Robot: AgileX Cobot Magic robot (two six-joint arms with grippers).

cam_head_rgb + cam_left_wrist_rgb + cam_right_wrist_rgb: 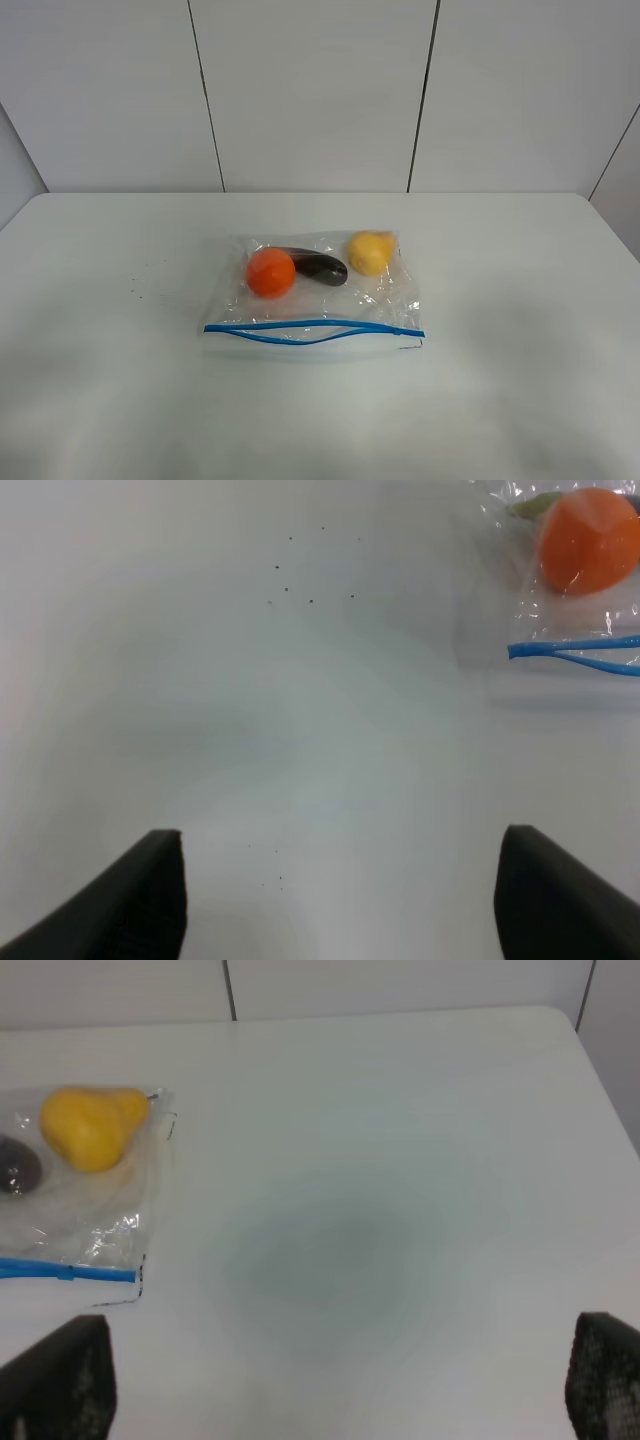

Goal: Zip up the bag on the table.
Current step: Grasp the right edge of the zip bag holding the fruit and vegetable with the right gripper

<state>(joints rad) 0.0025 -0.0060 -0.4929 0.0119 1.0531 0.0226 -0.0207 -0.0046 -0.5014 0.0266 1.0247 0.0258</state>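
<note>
Black left gripper (pixel 340 842) and black right gripper (pixel 342 1332): open, empty. Unanchored, clear plastic zip bag (pixel 385 295) may slide on white table (pixel 520 300), leaving blue zipper strip (pixel 310 328) gaping.

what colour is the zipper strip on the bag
Blue, on the zipper strip of the clear bag; clearest in the exterior high view.
</note>
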